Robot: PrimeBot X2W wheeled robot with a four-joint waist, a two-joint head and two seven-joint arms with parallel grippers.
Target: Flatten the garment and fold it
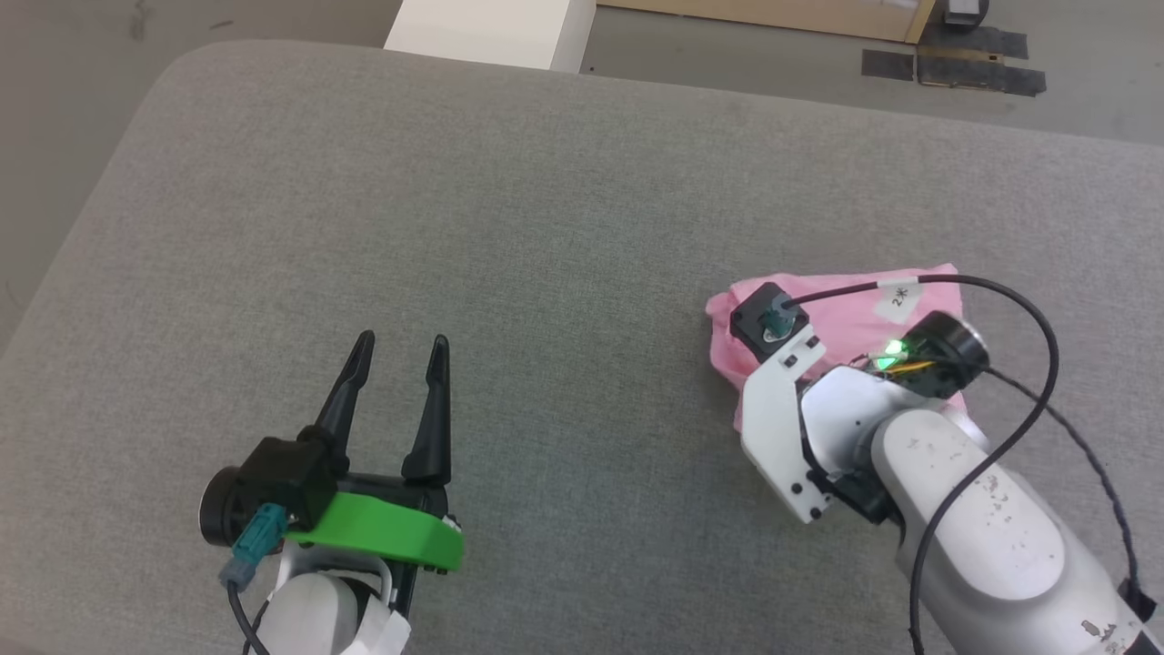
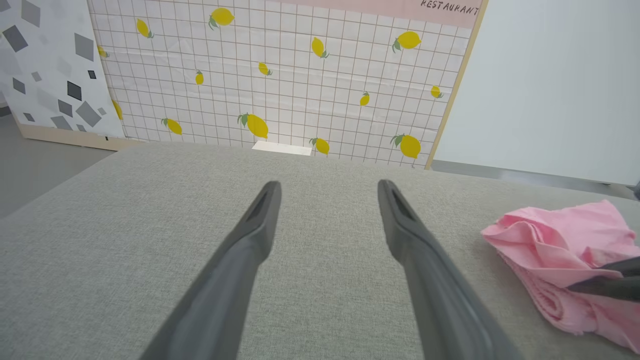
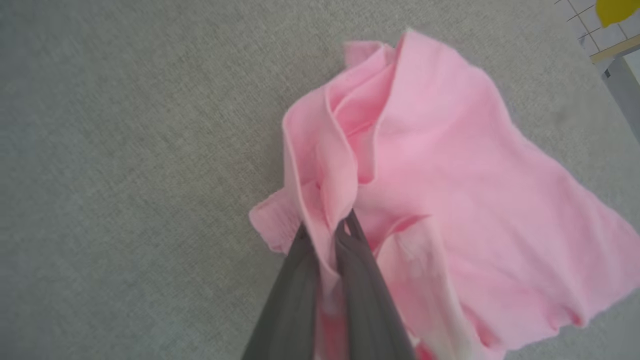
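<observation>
The light pink shorts [image 1: 846,323] lie crumpled on the grey cushioned surface [image 1: 509,236] at the right, partly hidden under my right arm. In the right wrist view my right gripper [image 3: 327,230] is shut on a raised fold of the shorts [image 3: 450,165], pink cloth pinched between its dark fingers. The left wrist view shows the shorts [image 2: 560,250] bunched at the right edge, with the right gripper's fingertips [image 2: 600,285] in the fabric. My left gripper [image 1: 400,350] hovers open over bare surface at the lower left, well apart from the shorts, its fingers [image 2: 250,240] holding nothing.
The grey surface's rounded far edge [image 1: 273,55] runs along the top, with floor beyond. A white block [image 1: 491,32] stands behind it. A lemon-print gridded panel [image 2: 280,75] rises past the far edge in the left wrist view.
</observation>
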